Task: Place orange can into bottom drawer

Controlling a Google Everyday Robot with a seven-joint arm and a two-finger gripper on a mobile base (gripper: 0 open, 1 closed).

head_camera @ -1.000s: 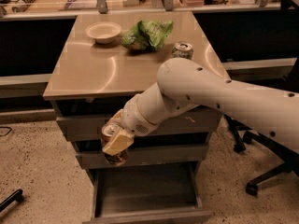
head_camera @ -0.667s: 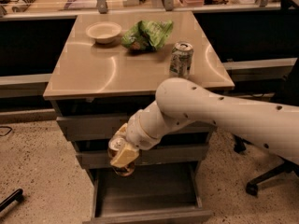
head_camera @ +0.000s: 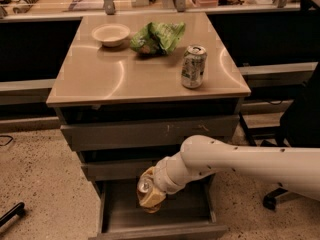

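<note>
As our gripper (head_camera: 151, 198) hangs at the end of the white arm (head_camera: 235, 159), clamped on the orange can (head_camera: 150, 193), the relation that matters is straight down: the open bottom drawer (head_camera: 192, 211) lies at 6 o'clock from the can, its grey floor running out from under it toward 3 o'clock. We judge the can to be over the left half of the drawer, inside its walls and not yet resting on the floor. Its long axis is tilted, silver top toward 11 o'clock and base toward 5 o'clock, so we expect it to land on an edge unless lowered gently. We have only this one arm. We can read no brand or writing on the mottled orange print, nor on the white-and-green can (head_camera: 193, 66) standing on the tabletop (head_camera: 100, 79) at 12 o'clock
</note>
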